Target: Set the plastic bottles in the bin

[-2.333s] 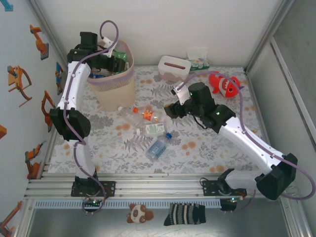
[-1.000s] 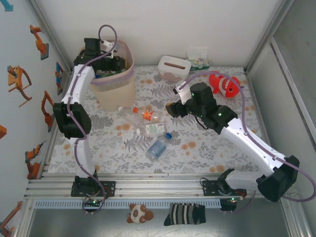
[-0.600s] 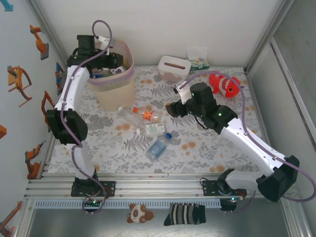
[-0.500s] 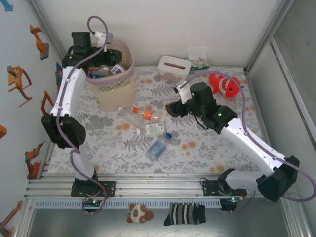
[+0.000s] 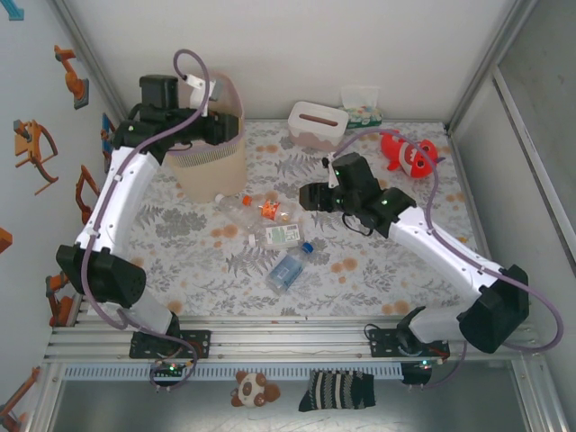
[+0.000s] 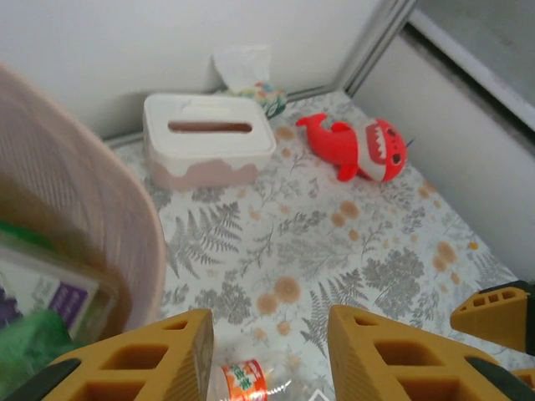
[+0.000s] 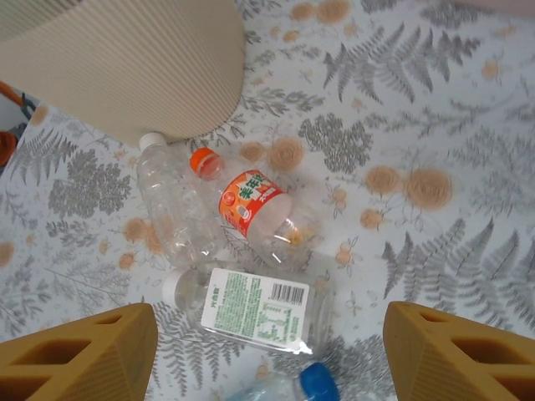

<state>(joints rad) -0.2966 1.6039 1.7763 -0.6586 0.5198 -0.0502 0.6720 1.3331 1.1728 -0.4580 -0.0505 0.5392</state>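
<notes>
**Left tool** (image 6: 269,322): fingers apart, nothing between them. It hangs at the rim of the bin (image 6: 79,209), whose pink-lined wall sits just to its left. Green and labelled shapes lie blurred down inside; I take these for bottles already binned. Empty and over the opening, this arm looks free to fetch another.

**Right tool** (image 7: 269,316): fingers spread wide, nothing clamped. It hovers pointing down over the cluster on the counter (image 7: 468,109), and the wide gap suits lining up a pick.

**Bottles, relative to the right tool:**
- Green-label bottle (image 7: 259,309): directly beneath, on its side, long axis running from finger to finger. Probably the next pick (judgement only).
- Orange-label bottle (image 7: 251,205): just beyond, on its side. It is touching or almost touching the green-label one; cannot tell which.
- Clear bottle (image 7: 171,209): beyond and to the left, white cap toward the foot of the bin, alongside the orange-label one.
- Blue-cap bottle (image 7: 316,383): on the near side, mostly cut off.

**Risk:** the bottles are round, light and packed close, so closing on one may roll its neighbours. With the green-label bottle lying lengthwise across the gap, a wrist turn looks needed to grip its body.

**Off-task:** tissue box (image 6: 209,138) and shark plush (image 6: 359,149) sit well beyond the left tool, apart from the bottles.
</notes>
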